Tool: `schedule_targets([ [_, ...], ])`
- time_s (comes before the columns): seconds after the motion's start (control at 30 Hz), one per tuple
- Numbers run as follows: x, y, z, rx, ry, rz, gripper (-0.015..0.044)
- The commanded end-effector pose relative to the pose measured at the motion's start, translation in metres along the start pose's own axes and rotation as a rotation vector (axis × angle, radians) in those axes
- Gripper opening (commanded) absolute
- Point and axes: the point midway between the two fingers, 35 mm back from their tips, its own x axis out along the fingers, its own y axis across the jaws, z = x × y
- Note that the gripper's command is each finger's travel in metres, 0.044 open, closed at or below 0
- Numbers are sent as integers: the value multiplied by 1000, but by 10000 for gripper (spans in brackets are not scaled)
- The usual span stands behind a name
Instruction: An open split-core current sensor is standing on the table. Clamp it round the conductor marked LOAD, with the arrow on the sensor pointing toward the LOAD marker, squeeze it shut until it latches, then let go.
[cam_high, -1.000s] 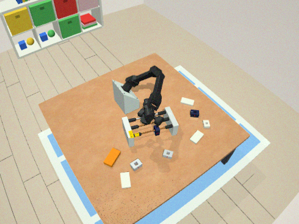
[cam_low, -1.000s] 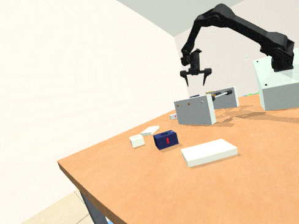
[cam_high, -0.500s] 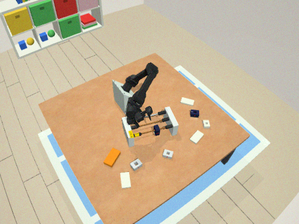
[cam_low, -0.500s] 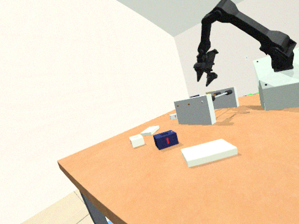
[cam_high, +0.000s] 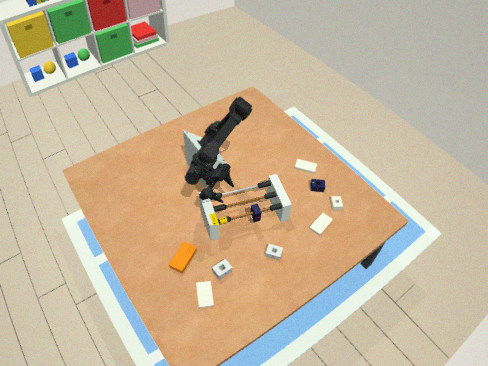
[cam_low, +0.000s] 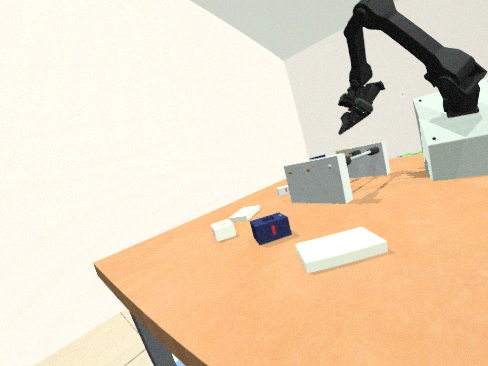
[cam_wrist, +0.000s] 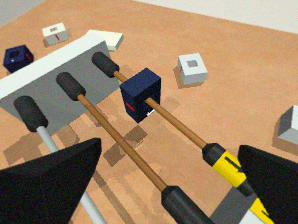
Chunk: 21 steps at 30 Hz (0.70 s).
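Note:
The dark blue sensor (cam_high: 256, 212) (cam_wrist: 140, 95) sits around the outer copper rod (cam_high: 240, 216) (cam_wrist: 180, 125), near the far holder block in the wrist view. Its body looks closed; the latch cannot be made out. A red mark shows on its side and a small white mark at its lower edge; the arrow's direction is unclear. A yellow tag (cam_wrist: 230, 167) with a black arrow is on the same rod; its lettering is not readable. My gripper (cam_high: 227, 193) (cam_wrist: 169, 147) is open and empty, above the rods and away from the sensor.
Holder blocks (cam_high: 282, 197) (cam_low: 317, 182) carry the outer rod, a middle copper rod (cam_wrist: 117, 135) and a grey rod (cam_high: 242, 190). Around them lie another dark blue block (cam_high: 317, 185) (cam_low: 270, 229), grey blocks (cam_high: 268, 251) (cam_wrist: 200, 77), white slabs (cam_high: 321, 223) and an orange block (cam_high: 183, 257).

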Motion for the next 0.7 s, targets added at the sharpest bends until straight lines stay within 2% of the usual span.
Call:
schedule_targets([
  [0.0, 0, 0, 0, 0, 0, 0, 440],
  [0.5, 1, 0, 1, 16, 6, 0, 440],
  [0.63, 15, -7, 13, 327, 118, -10, 440],
  [0.67, 4, -4, 4, 171, 48, -5, 440],
])
